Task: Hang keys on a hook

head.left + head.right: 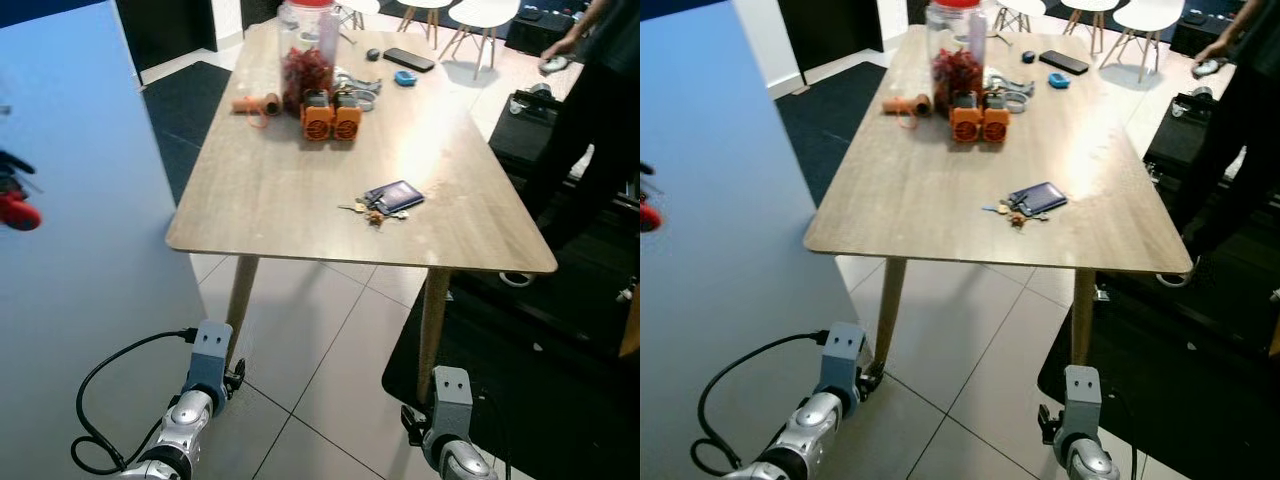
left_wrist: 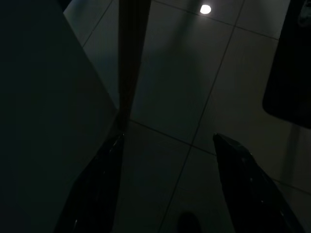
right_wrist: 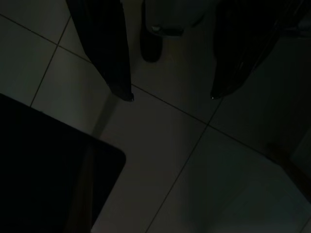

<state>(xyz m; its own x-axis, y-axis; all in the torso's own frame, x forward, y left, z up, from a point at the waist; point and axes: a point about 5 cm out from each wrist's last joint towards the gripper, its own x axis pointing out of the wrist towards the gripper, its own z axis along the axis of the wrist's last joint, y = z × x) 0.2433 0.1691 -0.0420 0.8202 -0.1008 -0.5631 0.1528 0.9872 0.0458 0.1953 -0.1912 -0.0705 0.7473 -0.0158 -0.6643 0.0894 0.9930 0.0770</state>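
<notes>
Wooden table [image 1: 300, 190] bears keys [image 1: 372, 209], seemingly strung left-right; both hands [image 2: 167, 141] [image 3: 170, 97] hang open, empty.

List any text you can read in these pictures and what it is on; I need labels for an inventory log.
No text can be read anywhere.
Jar: any label is too blurred to read.
Orange pair beside it: no print that can be made out.
Dark wallet by the keys: no visible marking.
Phone at the table's far end: blank screen.
Both wrist views are too dark for text.
</notes>
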